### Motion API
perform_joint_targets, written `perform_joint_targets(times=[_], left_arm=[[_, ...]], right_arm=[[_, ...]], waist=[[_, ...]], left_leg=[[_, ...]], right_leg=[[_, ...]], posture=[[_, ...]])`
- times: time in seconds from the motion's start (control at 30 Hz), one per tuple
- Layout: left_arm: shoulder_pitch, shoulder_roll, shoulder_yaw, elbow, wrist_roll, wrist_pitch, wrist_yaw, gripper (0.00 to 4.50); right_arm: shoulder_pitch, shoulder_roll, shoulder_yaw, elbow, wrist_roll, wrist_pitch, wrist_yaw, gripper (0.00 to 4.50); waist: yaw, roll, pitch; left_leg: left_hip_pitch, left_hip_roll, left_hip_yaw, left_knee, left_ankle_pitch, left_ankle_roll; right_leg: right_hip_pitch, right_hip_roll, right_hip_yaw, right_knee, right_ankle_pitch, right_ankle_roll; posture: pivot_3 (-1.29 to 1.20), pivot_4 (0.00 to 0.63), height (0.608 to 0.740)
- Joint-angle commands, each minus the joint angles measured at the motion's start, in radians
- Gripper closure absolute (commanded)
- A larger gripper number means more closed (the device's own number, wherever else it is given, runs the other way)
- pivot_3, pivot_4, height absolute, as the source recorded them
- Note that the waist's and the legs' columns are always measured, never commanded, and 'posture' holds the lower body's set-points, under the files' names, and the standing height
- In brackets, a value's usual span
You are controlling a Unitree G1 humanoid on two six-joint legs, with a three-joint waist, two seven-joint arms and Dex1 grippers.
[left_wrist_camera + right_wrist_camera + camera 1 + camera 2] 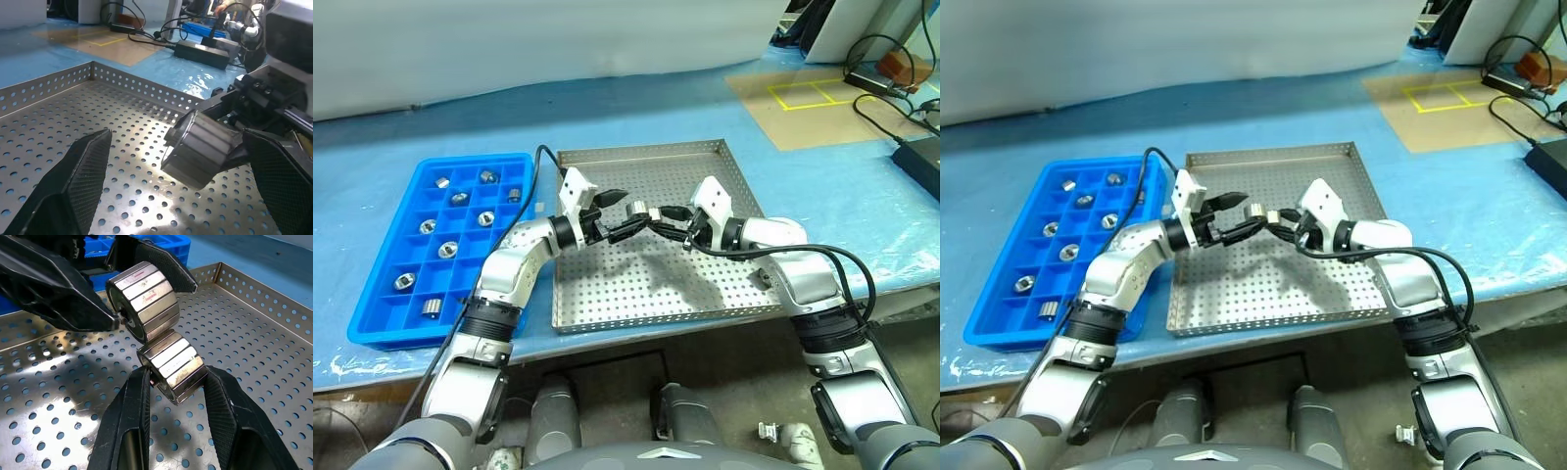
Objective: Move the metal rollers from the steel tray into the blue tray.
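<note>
Right wrist view: two rollers are seen stuck side to side, the lower one pinched between the fingers of the right gripper, the upper one standing between the spread fingers of the left gripper, which are not yet pressed on it. Both grippers meet in the air above the middle of the steel tray, whose perforated floor lies bare around them. The rollers are judged to be hard, stiff and heavy for their size; their faceted sides look smooth and likely slippery, so a firm pinch across the flat facets, at mid-length, is advised rather than at the rim. Since the pair clings together, possibly by magnetism, a sideways slide or twist may be needed to part them, and a dropped piece could roll or bounce on the steel floor. The blue tray lies just beside the steel tray on the left, with several rollers already seated one to a compartment and others free. Open room is available above both trays; the low steel rim and the blue tray's wall must be cleared on the way across.
</note>
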State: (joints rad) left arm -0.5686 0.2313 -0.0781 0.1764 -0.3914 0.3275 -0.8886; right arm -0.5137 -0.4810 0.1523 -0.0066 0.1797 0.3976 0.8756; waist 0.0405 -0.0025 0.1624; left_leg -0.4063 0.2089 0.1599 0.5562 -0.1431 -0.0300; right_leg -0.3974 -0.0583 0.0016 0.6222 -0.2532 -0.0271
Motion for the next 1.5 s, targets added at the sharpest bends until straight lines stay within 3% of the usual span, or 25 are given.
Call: perform_joint_targets(times=[0.03, 0.13, 0.33, 0.43, 0.5, 1.5], left_arm=[[-0.005, -0.001, 0.007, -0.035, -0.015, 0.004, -0.002, 0.94], [-0.019, 0.0, 0.003, -0.011, 0.009, 0.008, 0.023, 1.94], [-0.017, -0.002, -0.004, -0.011, 0.006, 0.007, 0.011, 1.94], [-0.016, -0.005, -0.002, -0.011, 0.003, 0.005, 0.01, 2.83], [-0.015, -0.006, -0.002, -0.008, 0.016, 0.001, 0.028, 3.19], [-0.057, -0.011, 0.04, 0.022, -0.004, 0.039, 0.088, 3.2]], right_arm=[[-0.014, 0.002, -0.007, -0.035, 0.007, -0.018, -0.003, 3.29], [-0.013, 0.001, -0.008, -0.035, 0.005, -0.019, -0.005, 3.29], [-0.013, 0.002, -0.008, -0.031, 0.003, -0.021, -0.011, 3.29], [-0.011, 0.003, -0.008, -0.031, 0.002, -0.021, -0.014, 3.29], [-0.009, 0.003, -0.009, -0.034, 0.004, -0.02, -0.016, 3.29], [-0.016, 0.01, -0.002, -0.018, -0.005, -0.035, -0.021, 3.29]], waist=[[0.0, 0.0, 0.0], [0.0, 0.0, 0.0], [0.0, 0.0, 0.0], [0.0, 0.0, 0.0], [0.0, 0.0, 0.0], [0.0, 0.0, 0.0]], left_leg=[[0.0, 0.0, 0.0, 0.0, 0.0, 0.0], [0.0, 0.0, 0.0, 0.0, 0.0, 0.0], [0.0, 0.0, 0.0, 0.0, 0.0, 0.0], [0.0, 0.0, 0.0, 0.0, 0.0, 0.0], [0.0, 0.0, 0.0, 0.0, 0.0, 0.0], [0.0, 0.0, 0.0, -0.001, 0.0, 0.0]], right_leg=[[0.0, 0.0, 0.0, 0.0, 0.0, 0.0], [0.0, 0.0, 0.0, 0.0, 0.0, 0.0], [0.0, 0.0, 0.0, 0.0, 0.0, 0.0], [0.0, 0.0, 0.0, 0.0, 0.0, 0.0], [0.0, 0.0, 0.0, 0.0, 0.0, 0.0], [0.0, 0.0, 0.0, 0.0, 0.0, 0.0]], posture=[[-0.16, 0.15, 0.74], [-0.16, 0.15, 0.74], [-0.17, 0.15, 0.74], [-0.17, 0.15, 0.74], [-0.17, 0.15, 0.74], [-0.16, 0.15, 0.74]])
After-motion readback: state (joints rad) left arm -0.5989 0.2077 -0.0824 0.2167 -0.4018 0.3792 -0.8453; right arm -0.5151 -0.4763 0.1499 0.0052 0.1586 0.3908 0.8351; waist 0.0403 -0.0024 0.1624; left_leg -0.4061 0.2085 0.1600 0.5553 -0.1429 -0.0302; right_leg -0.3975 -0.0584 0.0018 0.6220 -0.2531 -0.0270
